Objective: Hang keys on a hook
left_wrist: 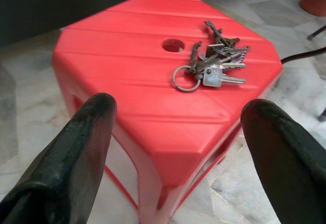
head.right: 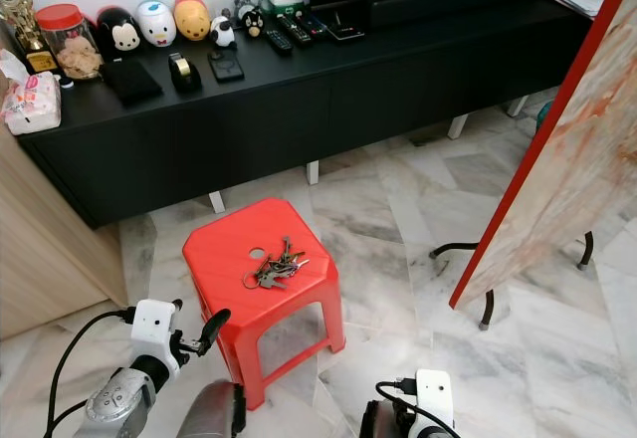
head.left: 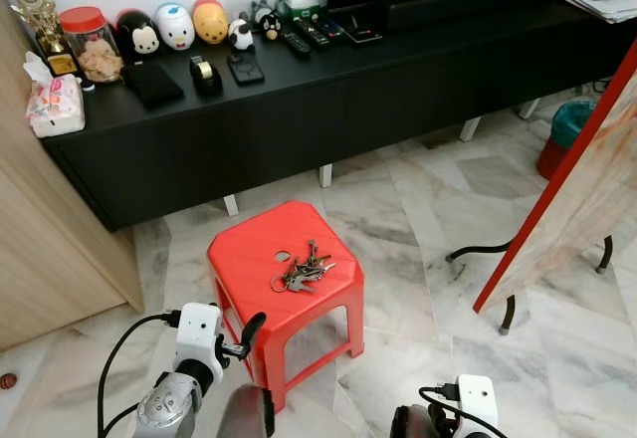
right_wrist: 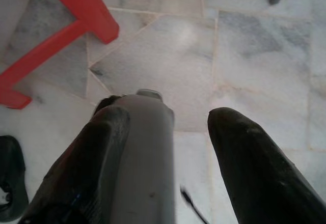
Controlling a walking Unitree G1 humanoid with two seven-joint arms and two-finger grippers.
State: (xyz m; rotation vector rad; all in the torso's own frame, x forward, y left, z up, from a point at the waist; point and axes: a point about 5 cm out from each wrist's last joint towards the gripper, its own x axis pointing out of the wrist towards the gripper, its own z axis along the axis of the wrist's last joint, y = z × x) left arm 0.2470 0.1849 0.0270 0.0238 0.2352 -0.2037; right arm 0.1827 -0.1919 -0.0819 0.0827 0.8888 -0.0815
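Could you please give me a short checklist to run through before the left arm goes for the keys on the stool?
1. Bunch of keys lies free on the red stool: ok.
2. Left pincer open wide enough to take the bunch: ok.
3. Left pincer at the keys: not ok, it hovers short of the stool's near corner.
4. Key ring exposed on the near side of the bunch: ok.
5. Right pincer low over the marble floor, away from the stool top: ok.
6. Hook located: cannot tell.

Bare stool (head.left: 254, 259) top around keys (head.left: 303, 271), open marble floor (head.left: 418, 229) right, black cabinet (head.left: 299, 119) behind
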